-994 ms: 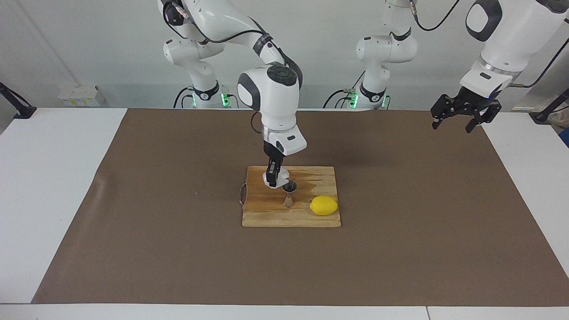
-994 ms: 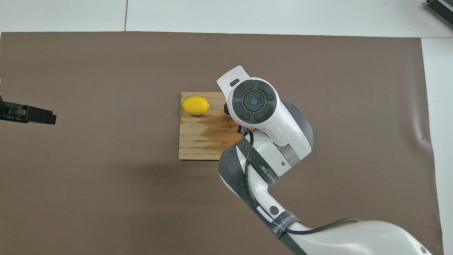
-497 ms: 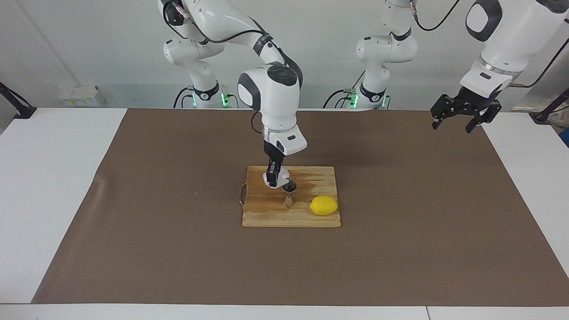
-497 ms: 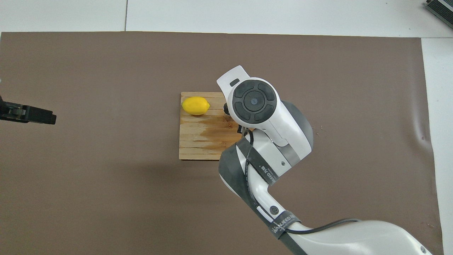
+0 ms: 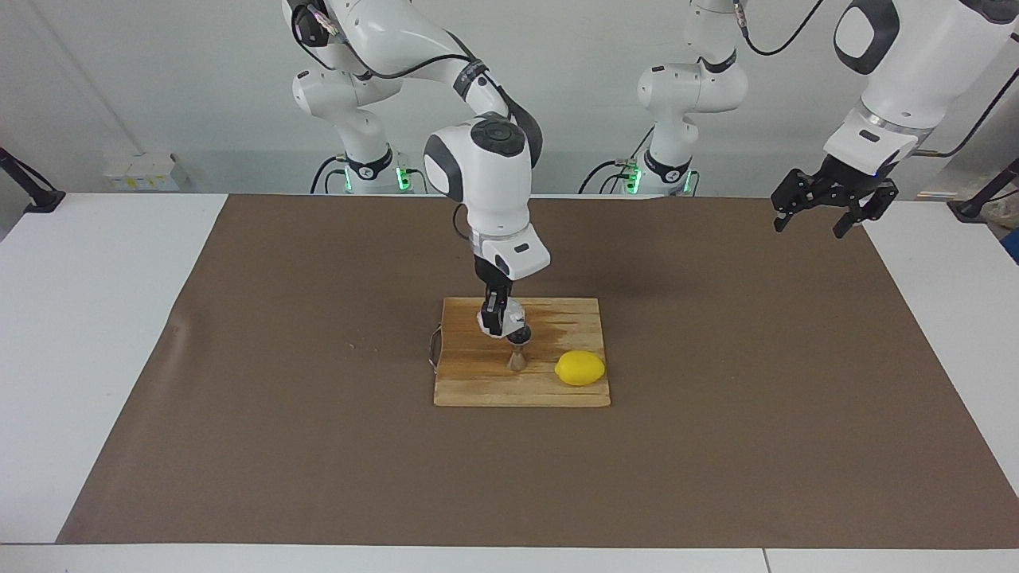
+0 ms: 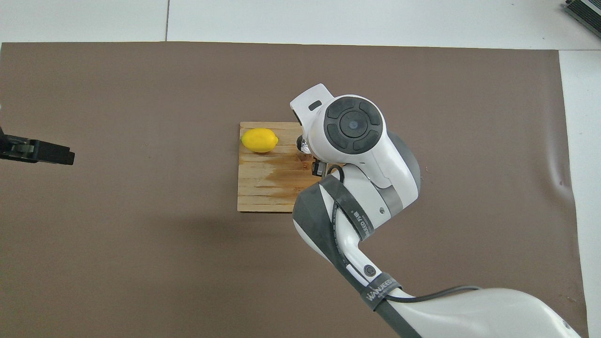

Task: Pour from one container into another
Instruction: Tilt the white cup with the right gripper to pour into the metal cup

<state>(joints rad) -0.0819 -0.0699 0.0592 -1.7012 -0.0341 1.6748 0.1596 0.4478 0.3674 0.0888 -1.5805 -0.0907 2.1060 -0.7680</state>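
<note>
My right gripper [image 5: 497, 317] is shut on the small clear glass tumbler [image 5: 510, 317], which is tipped with its mouth just above the silver hourglass jigger [image 5: 517, 351]. The jigger stands upright on the wooden board [image 5: 478, 390]. In the overhead view the right arm covers both the tumbler and the jigger almost fully. My left gripper [image 5: 810, 229] hangs open and empty in the air over the mat's edge at the left arm's end of the table, and its tips show as the left gripper [image 6: 65, 157].
A yellow lemon [image 5: 579, 368] lies on the board [image 6: 263, 188] beside the jigger, toward the left arm's end; it shows as the lemon [image 6: 259, 140] from overhead. A dark wet stain marks the board. A brown mat [image 5: 239, 398] covers the table.
The right wrist has turned and shifted slightly, and the tumbler has begun to tip back upright over the jigger's mouth. The left arm has not moved.
</note>
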